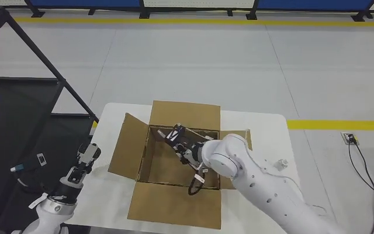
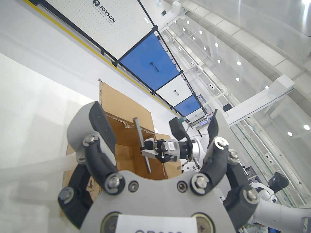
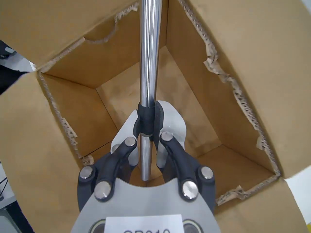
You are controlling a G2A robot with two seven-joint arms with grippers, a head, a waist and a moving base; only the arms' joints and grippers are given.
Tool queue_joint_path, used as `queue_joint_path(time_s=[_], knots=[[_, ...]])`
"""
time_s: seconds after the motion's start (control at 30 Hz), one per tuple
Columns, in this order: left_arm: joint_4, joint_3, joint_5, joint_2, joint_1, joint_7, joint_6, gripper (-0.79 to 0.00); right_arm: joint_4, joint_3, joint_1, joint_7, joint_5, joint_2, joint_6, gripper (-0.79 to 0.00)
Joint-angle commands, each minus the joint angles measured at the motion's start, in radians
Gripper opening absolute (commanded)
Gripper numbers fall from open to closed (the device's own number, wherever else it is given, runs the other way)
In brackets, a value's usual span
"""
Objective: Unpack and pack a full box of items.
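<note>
My right pincer (image 3: 147,118), mid-frame, pinches a long shiny steel rod (image 3: 148,49) above the open brown cardboard box (image 3: 80,103), and gripped off-centre it could swivel and snag on that box's torn rim.

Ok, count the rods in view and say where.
1: the rod is clamped in the right gripper, over the open box. Others may lie hidden in the box.

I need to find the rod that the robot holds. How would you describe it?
A white table bears an open cardboard box, flaps spread. Over its opening the right gripper is shut on the rod: thin, straight, round, mirror-bright metal, unlike the dull brown cardboard around it.
</note>
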Motion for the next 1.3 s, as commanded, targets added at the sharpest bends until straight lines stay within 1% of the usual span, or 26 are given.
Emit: queue_joint_path(time_s=[0.0,0.13,0.27,0.37,0.5,0.63,0.67,0.7,0.73,0.77,0.8,0.83,0.93,1.07,1.17,1.27], knots=[[0.000,0.000,0.000,0.000,0.000,0.000,0.000,0.000,0.082,-0.040,0.025,0.004,0.015,-0.020,-0.013,-0.785],[0.000,0.000,0.000,0.000,0.000,0.000,0.000,0.000,0.228,-0.092,0.069,-0.003,0.034,-0.057,-0.035,-0.785],[0.000,0.000,0.000,0.000,0.000,0.000,0.000,0.000,0.369,-0.146,0.107,-0.004,0.011,-0.099,0.018,-0.785],[0.000,0.000,0.000,0.000,0.000,0.000,0.000,0.000,0.469,-0.175,0.128,-0.011,0.028,-0.132,0.027,-0.785],[0.000,0.000,0.000,0.000,0.000,0.000,0.000,0.000,0.577,-0.204,0.150,-0.021,0.060,-0.176,0.000,-0.785],[0.000,0.000,0.000,0.000,0.000,0.000,0.000,0.000,0.652,-0.220,0.171,-0.044,0.078,-0.213,-0.020,-0.785],[0.000,0.000,0.000,0.000,0.000,0.000,0.000,0.000,0.668,-0.222,0.176,-0.047,0.080,-0.221,-0.025,-0.733],[0.000,0.000,0.000,0.000,0.000,0.000,0.000,0.000,0.682,-0.224,0.181,-0.051,0.083,-0.228,-0.029,-0.662],[0.000,0.000,0.000,0.000,0.000,0.000,0.000,0.000,0.696,-0.226,0.185,-0.055,0.085,-0.235,-0.031,-0.631],[0.000,0.000,0.000,0.000,0.000,0.000,0.000,0.000,0.708,-0.228,0.189,-0.058,0.086,-0.241,-0.034,-0.622],[0.000,0.000,0.000,0.000,0.000,0.000,0.000,0.000,0.718,-0.228,0.193,-0.060,0.087,-0.247,-0.038,-0.594],[0.000,0.000,0.000,0.000,0.000,0.000,0.000,0.000,0.726,-0.226,0.197,-0.065,0.092,-0.252,-0.045,-0.579],[0.000,0.000,0.000,0.000,0.000,0.000,0.000,0.000,0.742,-0.215,0.208,-0.081,0.105,-0.259,-0.068,-0.576],[0.000,0.000,0.000,0.000,0.000,0.000,0.000,0.000,0.723,-0.196,0.215,-0.087,0.108,-0.257,-0.088,-0.542],[0.000,0.000,0.000,0.000,0.000,0.000,0.000,0.000,0.663,-0.170,0.209,-0.079,0.114,-0.243,-0.110,-0.517],[0.000,0.000,0.000,0.000,0.000,0.000,0.000,0.000,0.553,-0.133,0.186,-0.058,0.098,-0.214,-0.104,-0.477]])
